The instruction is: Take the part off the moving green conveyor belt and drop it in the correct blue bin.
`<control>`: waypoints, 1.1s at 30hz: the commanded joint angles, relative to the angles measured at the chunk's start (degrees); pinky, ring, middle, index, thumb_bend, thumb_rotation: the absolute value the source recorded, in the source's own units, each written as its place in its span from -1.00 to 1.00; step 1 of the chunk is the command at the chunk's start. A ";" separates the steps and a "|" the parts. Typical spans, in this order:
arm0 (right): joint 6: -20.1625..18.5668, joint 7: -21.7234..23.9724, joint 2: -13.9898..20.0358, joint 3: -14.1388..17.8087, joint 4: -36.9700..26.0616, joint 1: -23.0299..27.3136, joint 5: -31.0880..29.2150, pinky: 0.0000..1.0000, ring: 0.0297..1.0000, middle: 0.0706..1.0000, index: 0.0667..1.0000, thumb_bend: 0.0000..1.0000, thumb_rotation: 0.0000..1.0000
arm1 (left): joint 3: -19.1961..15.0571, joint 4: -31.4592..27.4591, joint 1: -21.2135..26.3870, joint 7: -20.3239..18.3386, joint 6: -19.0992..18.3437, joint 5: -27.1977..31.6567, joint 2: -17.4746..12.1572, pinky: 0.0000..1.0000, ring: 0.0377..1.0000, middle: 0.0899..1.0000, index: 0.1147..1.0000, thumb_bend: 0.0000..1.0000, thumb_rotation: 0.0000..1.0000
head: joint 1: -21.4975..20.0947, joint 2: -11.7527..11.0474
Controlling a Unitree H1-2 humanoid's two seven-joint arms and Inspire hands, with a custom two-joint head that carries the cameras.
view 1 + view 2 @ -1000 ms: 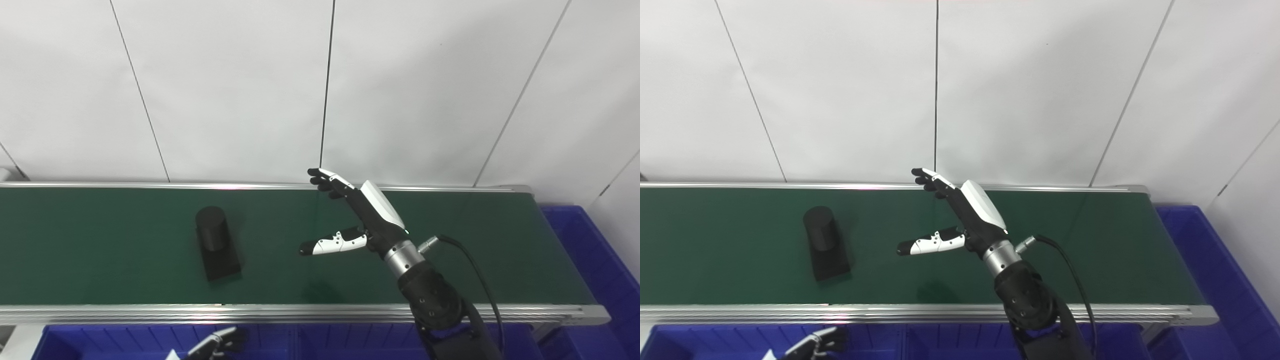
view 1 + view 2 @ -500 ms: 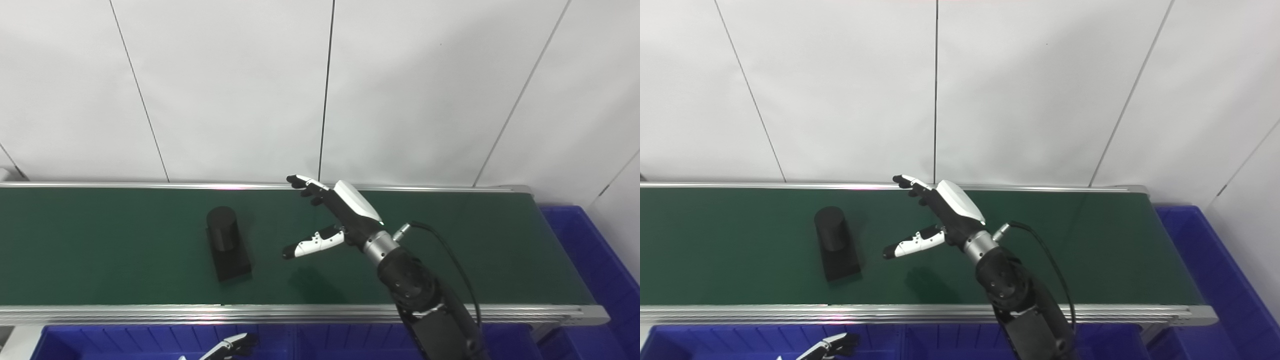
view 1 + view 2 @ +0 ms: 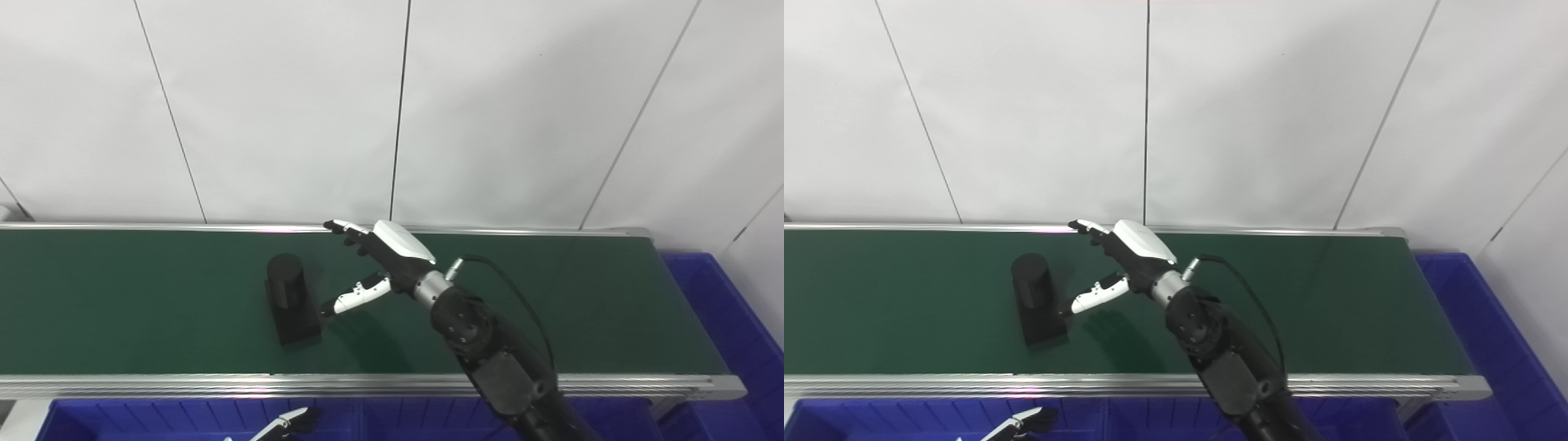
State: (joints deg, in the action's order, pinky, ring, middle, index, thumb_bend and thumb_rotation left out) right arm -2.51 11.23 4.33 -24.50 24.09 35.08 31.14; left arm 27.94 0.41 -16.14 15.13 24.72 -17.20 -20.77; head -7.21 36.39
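Across the middle of the frame runs the green conveyor belt (image 3: 153, 306), edged by silver rails front and back, with a white panelled wall (image 3: 275, 104) behind it. Left of centre on the belt sits the part (image 3: 291, 300), a black piece made of an upright cylinder on a flat rectangular base. The right hand (image 3: 384, 263) reaches in from the lower right over the belt, its fingers (image 3: 340, 227) spread apart and holding nothing. They extend past the far side of the part toward the back rail, while the white-and-black thumb (image 3: 353, 298) points at the near right side of the part's base, its tip just beside it or touching; which one cannot be told. Along the bottom edge lies a blue bin (image 3: 153, 419), and another blue bin (image 3: 723, 318) stands at the right end of the belt. Low in the bottom left, over the near bin, the left hand (image 3: 1020, 424) shows only partly, so its state cannot be told.
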 commanded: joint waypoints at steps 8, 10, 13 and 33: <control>3.60 -2.69 -2.50 -1.27 4.99 6.53 0.78 0.52 0.69 0.79 0.83 0.98 -0.08 | 1.46 -0.95 0.83 3.42 2.20 -0.78 -1.10 0.35 0.50 0.57 0.58 0.96 -0.12 | 0.60 0.08; 3.43 -2.56 -2.88 -1.80 6.10 7.32 1.16 0.54 0.70 0.79 0.83 0.97 -0.08 | 1.75 -1.04 0.88 3.50 2.20 -0.72 -1.24 0.36 0.50 0.57 0.59 0.96 -0.13 | 0.77 0.12; 3.04 -2.33 -3.51 -2.73 7.91 8.42 1.62 0.54 0.71 0.81 0.84 0.98 -0.08 | 2.00 -1.45 0.77 3.67 2.20 -0.86 -1.19 0.35 0.49 0.56 0.58 0.96 -0.13 | 1.10 0.35; 4.19 -5.68 -7.27 -6.82 21.71 13.19 4.57 0.37 0.58 0.67 0.73 0.75 -0.50 | 1.29 -3.65 -0.54 2.50 2.19 -1.65 0.66 0.35 0.49 0.56 0.58 0.96 -0.15 | 2.10 1.74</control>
State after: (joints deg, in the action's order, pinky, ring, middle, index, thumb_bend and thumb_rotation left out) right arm 0.05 6.47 -1.63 -30.88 46.01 45.37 35.01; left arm 29.68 -1.39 -16.60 17.44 24.72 -18.70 -20.07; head -5.18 38.14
